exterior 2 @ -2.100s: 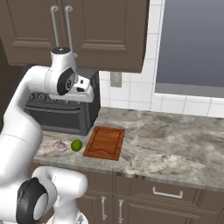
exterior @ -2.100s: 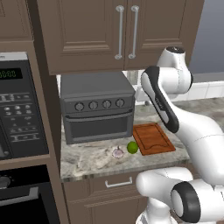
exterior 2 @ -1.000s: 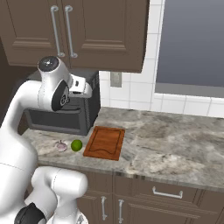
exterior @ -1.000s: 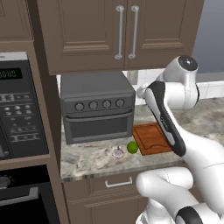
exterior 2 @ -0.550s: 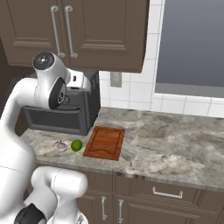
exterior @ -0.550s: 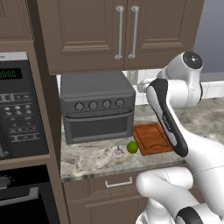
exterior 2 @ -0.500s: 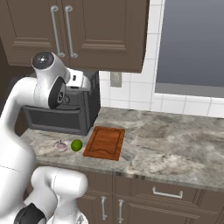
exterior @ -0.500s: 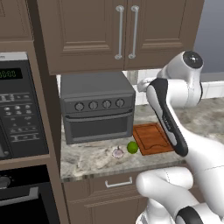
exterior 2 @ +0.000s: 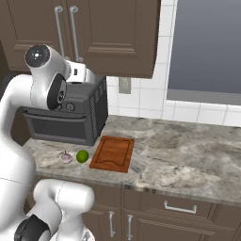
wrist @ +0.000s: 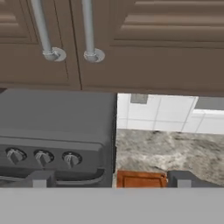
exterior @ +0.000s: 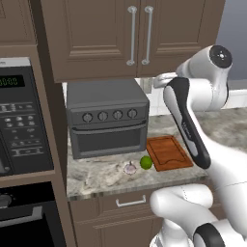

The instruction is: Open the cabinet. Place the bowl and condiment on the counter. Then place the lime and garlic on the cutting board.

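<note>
The cabinet [exterior: 140, 36] hangs shut above the toaster oven, its two silver bar handles [wrist: 87, 30] side by side. My gripper [wrist: 109, 181] is open, its fingertips [wrist: 41, 179] far apart, and it looks at the handles' lower ends from just below and in front. My hand [exterior 2: 79, 73] hovers in front of the oven, higher than its top. On the counter [exterior 2: 188, 150] lies the cutting board [exterior: 169, 152], bare. To its left sit the lime [exterior: 145, 162] and the garlic [exterior: 130, 168], close together in front of the oven. The bowl and the condiment are hidden.
A dark grey toaster oven [exterior: 106, 116] stands on the counter under the cabinet. A built-in microwave [exterior: 24, 125] fills the tall unit to the left. Tiled wall with an outlet [wrist: 139, 99] and a window [exterior 2: 207, 44] lie to the right. Drawers run below the counter.
The hand has risen from in front of the oven to just under the cabinet doors, and the arm's elbow has swung outward. The jaws stayed open. Nothing on the counter moved.
</note>
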Robot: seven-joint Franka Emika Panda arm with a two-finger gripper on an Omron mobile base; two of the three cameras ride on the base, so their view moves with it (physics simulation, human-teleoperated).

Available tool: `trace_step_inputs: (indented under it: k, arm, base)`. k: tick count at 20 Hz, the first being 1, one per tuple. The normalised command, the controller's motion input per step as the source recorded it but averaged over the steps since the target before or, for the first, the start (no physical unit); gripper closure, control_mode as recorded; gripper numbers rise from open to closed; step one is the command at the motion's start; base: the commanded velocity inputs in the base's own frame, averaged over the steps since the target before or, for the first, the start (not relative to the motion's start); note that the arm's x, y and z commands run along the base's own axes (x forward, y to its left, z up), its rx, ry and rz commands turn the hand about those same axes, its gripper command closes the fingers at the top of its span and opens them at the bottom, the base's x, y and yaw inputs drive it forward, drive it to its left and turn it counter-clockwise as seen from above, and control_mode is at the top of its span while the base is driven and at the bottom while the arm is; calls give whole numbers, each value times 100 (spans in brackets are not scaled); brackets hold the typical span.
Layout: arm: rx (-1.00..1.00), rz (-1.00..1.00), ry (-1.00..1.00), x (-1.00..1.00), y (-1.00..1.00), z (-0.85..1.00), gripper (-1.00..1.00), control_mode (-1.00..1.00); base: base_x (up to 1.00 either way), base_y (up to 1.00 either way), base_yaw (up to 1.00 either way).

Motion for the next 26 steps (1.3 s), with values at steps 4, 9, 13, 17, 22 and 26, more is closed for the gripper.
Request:
trace_step_inputs:
  k: [4, 9, 13, 17, 22, 26]
  arm:
    - [0, 0, -12, -4, 11, 46, -100, -100]
    - [0, 0, -10, 0, 9, 45, -100, -100]
    - [-1, 0, -8, 0, 8, 41, -100, -100]
    - [0, -1, -5, 0, 2, 32, -100, -100]
    - [-1, 0, -2, 8, 0, 17, -100, -100]
    - [-3, -1, -1, 24, 3, 4, -100, -100]
  base:
    - [0, 0, 0]
    - [0, 0, 0]
    - [0, 0, 0]
    - [0, 0, 0]
    - [0, 0, 0]
    - [0, 0, 0]
